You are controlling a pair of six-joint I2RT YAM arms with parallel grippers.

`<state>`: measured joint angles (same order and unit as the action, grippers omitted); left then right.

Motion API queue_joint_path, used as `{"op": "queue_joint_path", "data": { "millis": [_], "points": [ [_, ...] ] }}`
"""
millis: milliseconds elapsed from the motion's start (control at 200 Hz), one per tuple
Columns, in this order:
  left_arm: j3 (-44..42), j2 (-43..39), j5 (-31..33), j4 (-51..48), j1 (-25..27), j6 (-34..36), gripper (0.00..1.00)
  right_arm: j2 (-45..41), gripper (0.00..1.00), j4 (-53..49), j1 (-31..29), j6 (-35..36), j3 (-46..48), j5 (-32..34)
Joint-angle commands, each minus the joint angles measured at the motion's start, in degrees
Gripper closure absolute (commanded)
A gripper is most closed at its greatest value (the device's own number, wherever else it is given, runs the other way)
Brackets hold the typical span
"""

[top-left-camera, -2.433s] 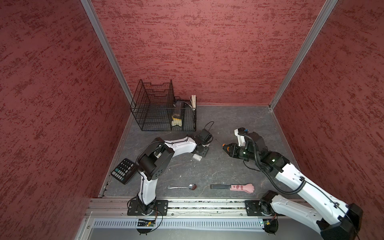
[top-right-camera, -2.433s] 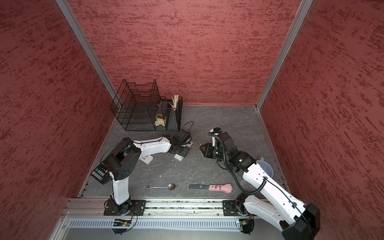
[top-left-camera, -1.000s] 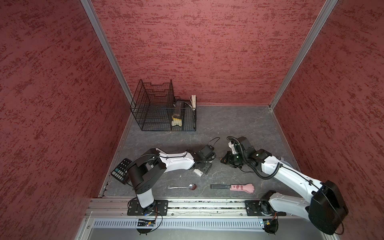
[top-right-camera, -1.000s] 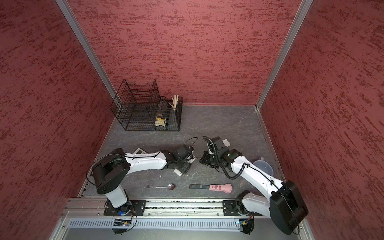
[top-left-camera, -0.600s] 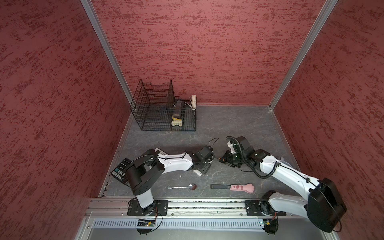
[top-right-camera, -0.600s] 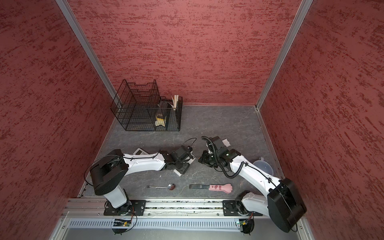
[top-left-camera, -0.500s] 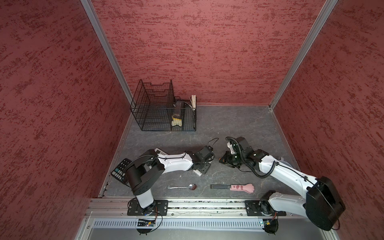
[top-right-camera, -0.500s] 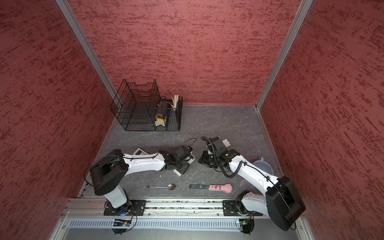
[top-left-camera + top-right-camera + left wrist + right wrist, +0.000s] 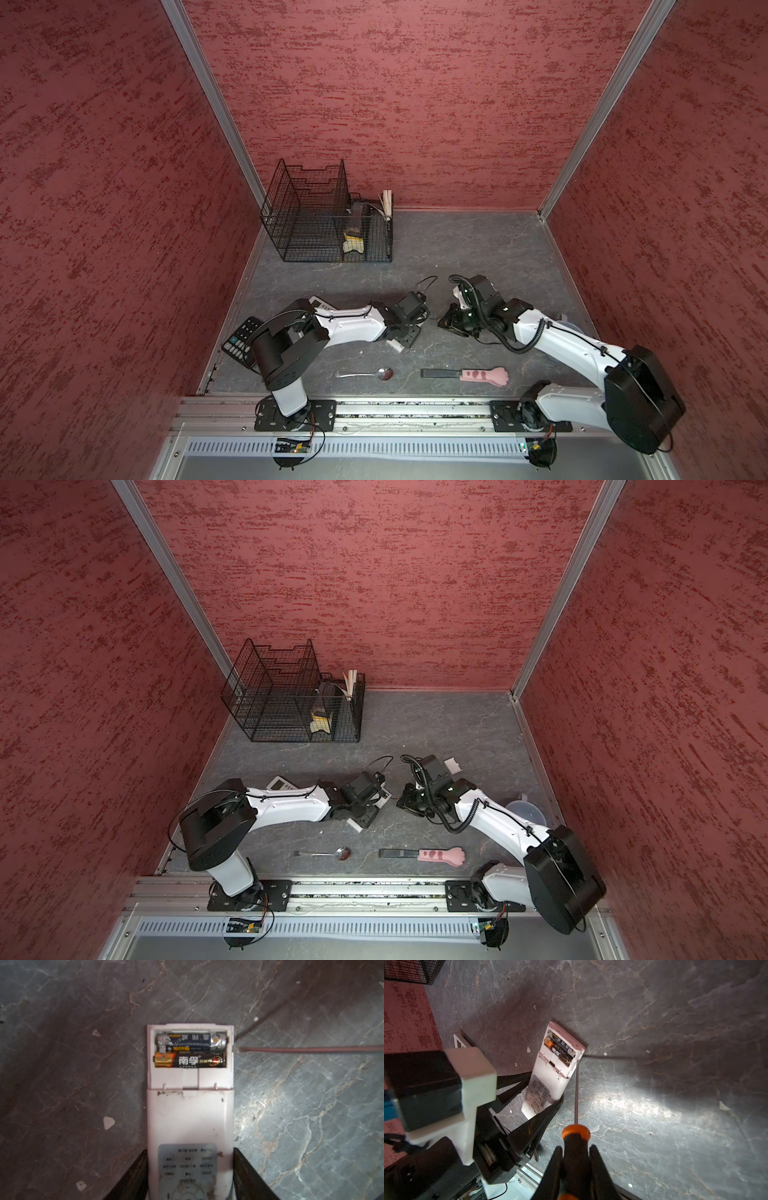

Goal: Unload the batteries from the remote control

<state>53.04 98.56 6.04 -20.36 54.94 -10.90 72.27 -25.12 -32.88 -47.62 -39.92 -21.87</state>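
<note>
Drawn together since the earlier frames, the left gripper is clamped on the button end of the white remote control, the right gripper on a screwdriver. Two batteries are seen seated in the uncovered compartment at the remote's far end, with the screwdriver tip just beside it. Both are judged still to be pried out.

Since earlier: left gripper carried remote control nearer front rail, jaws still clamped on it. right gripper dropped low, screwdriver tip brought beside remote's open end.
</note>
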Motion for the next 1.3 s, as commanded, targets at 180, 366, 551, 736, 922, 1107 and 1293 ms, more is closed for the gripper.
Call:
{"op": "queue_joint_path", "data": {
  "millis": [180,366,551,736,922,1107,1293],
  "points": [
    [-1.27,1.46,-2.00,-1.58,0.03,-0.09,0.41,-0.56,1.00,0.25,0.29,0.15,-2.86,0.25],
    [-1.26,1.37,-2.09,-1.52,0.07,0.01,0.41,-0.25,1.00,0.16,0.34,0.59,-3.20,0.34],
    [-1.18,1.46,-2.18,-1.61,0.01,-0.04,0.41,0.46,1.00,0.27,0.36,0.80,-2.58,0.30],
    [-1.09,1.46,-2.18,-1.60,0.03,0.06,0.41,1.09,1.00,0.10,0.32,0.91,-2.18,0.72],
    [-1.17,1.19,-2.18,-1.52,0.02,0.07,0.41,1.96,1.00,-0.54,0.33,1.38,-2.37,1.38],
    [-1.43,1.09,-2.18,-1.44,0.04,0.00,0.41,2.96,1.00,-1.17,0.36,1.70,-3.31,1.46],
    [-1.44,0.75,-1.83,-1.61,0.26,0.35,0.41,3.75,1.00,-5.73,0.36,2.24,-6.59,2.55]
  ]
}}
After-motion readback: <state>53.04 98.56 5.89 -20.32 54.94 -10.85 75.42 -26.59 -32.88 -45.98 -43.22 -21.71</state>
